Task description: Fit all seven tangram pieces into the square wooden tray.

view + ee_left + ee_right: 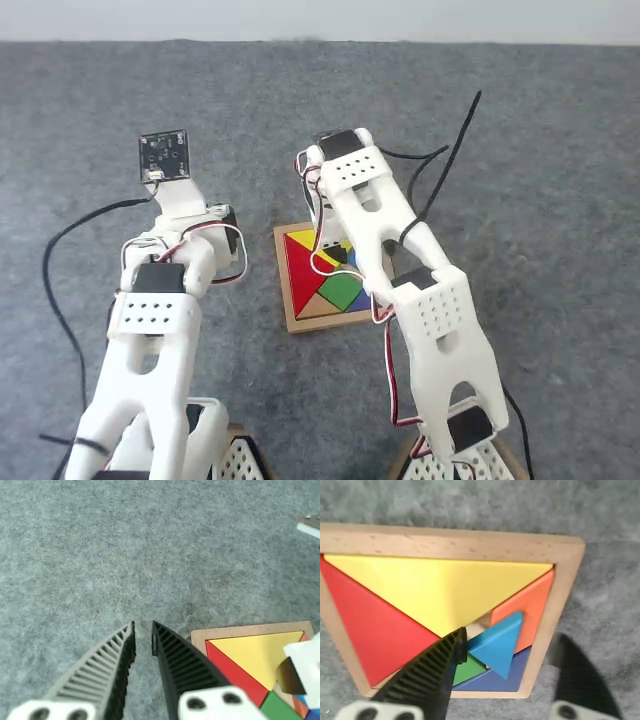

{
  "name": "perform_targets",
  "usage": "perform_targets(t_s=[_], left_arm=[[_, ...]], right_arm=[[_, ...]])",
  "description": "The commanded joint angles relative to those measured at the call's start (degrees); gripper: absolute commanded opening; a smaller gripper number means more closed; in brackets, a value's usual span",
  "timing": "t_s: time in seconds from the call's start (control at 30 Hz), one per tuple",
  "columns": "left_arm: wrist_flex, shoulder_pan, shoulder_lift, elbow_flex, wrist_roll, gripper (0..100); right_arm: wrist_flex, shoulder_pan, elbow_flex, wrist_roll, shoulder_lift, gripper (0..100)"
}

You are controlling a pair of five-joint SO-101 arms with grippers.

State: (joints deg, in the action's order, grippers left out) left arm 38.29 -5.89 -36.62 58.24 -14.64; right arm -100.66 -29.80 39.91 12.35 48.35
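At the centre of the high view, the square wooden tray sits on grey felt-like carpet; the white right arm lies across its right half and covers it. The right gripper hangs over the tray, spread wide, holding nothing; its ribbed black finger is right at the edge of a small light-blue triangle, which rides tilted over its neighbours. The large yellow triangle and large red triangle lie flat and flush; the left gripper is over bare carpet beside the tray's corner, jaws a sliver apart, empty.

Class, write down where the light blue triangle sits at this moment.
In the right wrist view, the light blue triangle lies askew inside the wooden tray, overlapping the orange piece and dark blue piece, beside the green piece.
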Motion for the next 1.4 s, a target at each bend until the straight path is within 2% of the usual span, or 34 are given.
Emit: perform_targets(t_s=[0.0, 0.2, 0.57, 0.8, 1.0, 1.27, 1.37], left_arm=[[-0.8, -0.4, -0.6, -3.2, 0.4, 5], [-0.8, -0.4, -0.6, -3.2, 0.4, 5], [-0.8, -0.3, -0.6, -3.1, 0.4, 5], [-0.8, -0.2, -0.7, -3.1, 0.6, 5], [-0.8, 0.1, -0.7, -3.1, 1.3, 1], [-0.8, 0.1, -0.8, -3.1, 2.2, 1], [-0.8, 0.1, -0.9, -3.0, 2.2, 1]], right_arm=[[-1.9, -1.6, 2.3, -0.4, -0.8, 33.3], [-2.0, -0.3, 2.6, -0.5, -5.8, 27.2], [-1.4, 4.3, -8.5, -3.3, -19.4, 6.0], [4.4, 4.8, -13.9, -3.3, -16.0, 5.8], [4.5, 2.3, -13.5, -3.3, -11.6, 5.8], [6.8, -2.3, -13.5, -3.1, -10.1, 5.8], [5.1, -2.0, -11.4, -3.0, -10.2, 5.8]])
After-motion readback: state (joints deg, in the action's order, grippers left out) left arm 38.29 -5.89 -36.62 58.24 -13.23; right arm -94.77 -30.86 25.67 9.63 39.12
